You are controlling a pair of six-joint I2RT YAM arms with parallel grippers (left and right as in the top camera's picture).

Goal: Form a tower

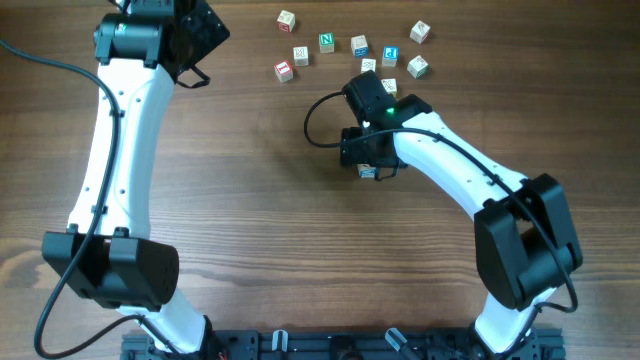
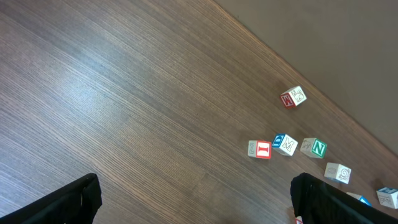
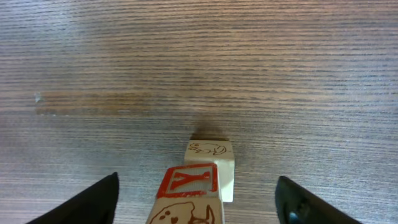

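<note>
The tower stands on the desk straight under my right arm, a narrow stack whose top block shows a red-framed Y. Seen from my right wrist, a lower block sticks out past the Y block on one side. That may only be the angle, or the stack may really be out of line.

My right pincer straddles the tower, its two fingers apart and clear of the blocks on both sides, holding nothing.

The danger is a nudge. The stack is thin, and if I drift sideways while lifting away, either finger could catch the Y block and slide it off or topple the whole column. If the blocks are truly offset, even a light brush would be enough. From overhead my arm hides most of the tower, so I cannot judge its lean there.

Beyond the tower lie the loose blocks, well apart from it. Fetching one means passing near the stack again, and setting it down off-centre could tip everything.

My left pincer hangs far from the tower, fingers wide apart and empty.
</note>
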